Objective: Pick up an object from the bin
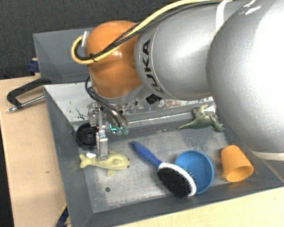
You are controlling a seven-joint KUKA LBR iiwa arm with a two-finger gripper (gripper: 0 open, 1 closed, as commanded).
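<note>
Your arm (202,58) comes in from the right over the grey bin (127,190), covering much of its back. Front right you've got a blue-handled brush (175,180) with black bristles touching a blue bowl (199,166), and an orange cup (235,164) just beside the bowl. A green dinosaur (203,120) lies by the back wall. Your gripper (104,152) is down at the left, right at a pale yellow fish-like toy (115,162) lying flat; whether it's clenched or released, can't tell. A small black round thing (85,136) sits just behind the toy.

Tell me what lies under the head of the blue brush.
A blue round dish lies partly under the brush head. The part of the dish beneath the bristles is covered and cannot be seen.
</note>
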